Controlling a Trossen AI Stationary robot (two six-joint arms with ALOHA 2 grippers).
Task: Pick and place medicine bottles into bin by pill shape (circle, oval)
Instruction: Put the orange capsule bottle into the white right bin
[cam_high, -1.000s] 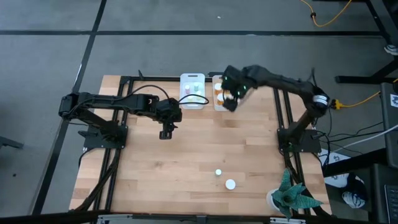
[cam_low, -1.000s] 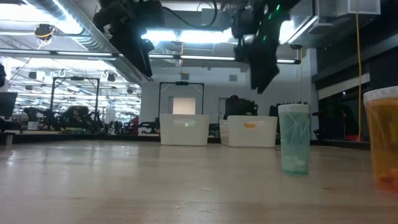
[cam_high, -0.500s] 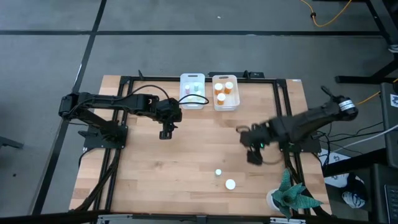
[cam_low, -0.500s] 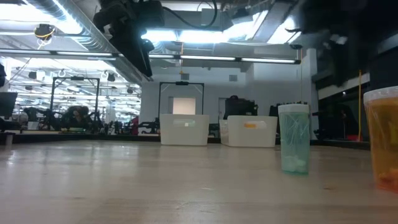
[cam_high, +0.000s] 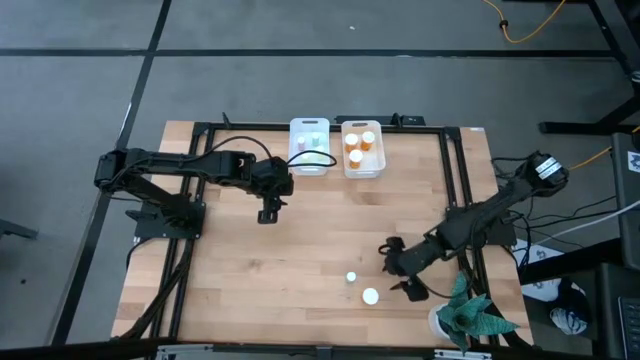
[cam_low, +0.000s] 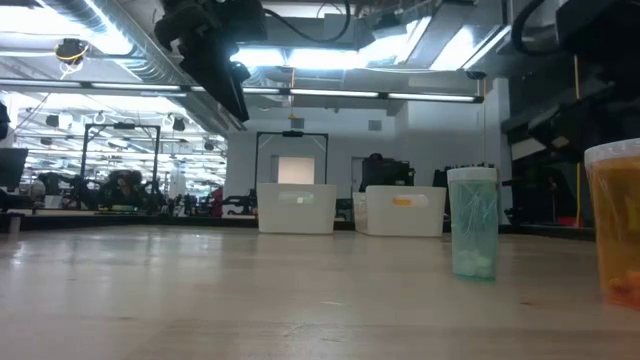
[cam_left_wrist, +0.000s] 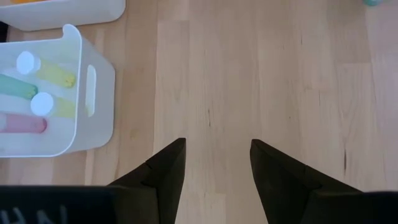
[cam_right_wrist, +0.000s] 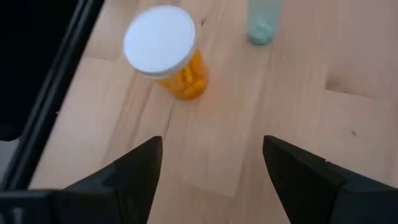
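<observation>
Two medicine bottles stand upright on the near part of a pale wooden table: an orange bottle with a white cap and, just beside it, a smaller green bottle. The right gripper hangs low beside the orange bottle, fingers spread wide and holding nothing. At the table's far edge sit two white bins side by side. The left bin holds small pastel bottles standing upright, green, yellow and pink in the left wrist view. The right bin holds orange bottles with white caps. The left gripper hovers over bare boards near the left bin, fingers parted and empty. A potted plant occupies the near right corner. Beyond the table, the low view shows a wide workshop hall with ceiling strip lights and distant equipment.
</observation>
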